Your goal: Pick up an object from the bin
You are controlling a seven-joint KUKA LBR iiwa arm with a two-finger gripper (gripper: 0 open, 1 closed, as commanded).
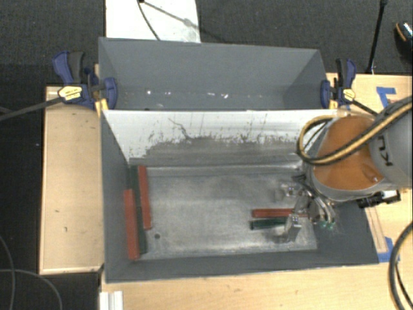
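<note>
At the bin's (206, 199) right end, the jaws sit over a short red stick (268, 213) and a dark green stick (266, 224) just beside it. You can't tell if they're open or shut. Risk: you nip both, or one skids off. Right wall's close. Open floor's to the left, w/ long red bars (132, 228) close together.

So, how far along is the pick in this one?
Done: the gripper is down at the floor of the bin, at the right ends of a red-brown stick and a dark green stick. In hand: nothing visibly held; both sticks lie flat. Left: the grasp and the lift.
</note>
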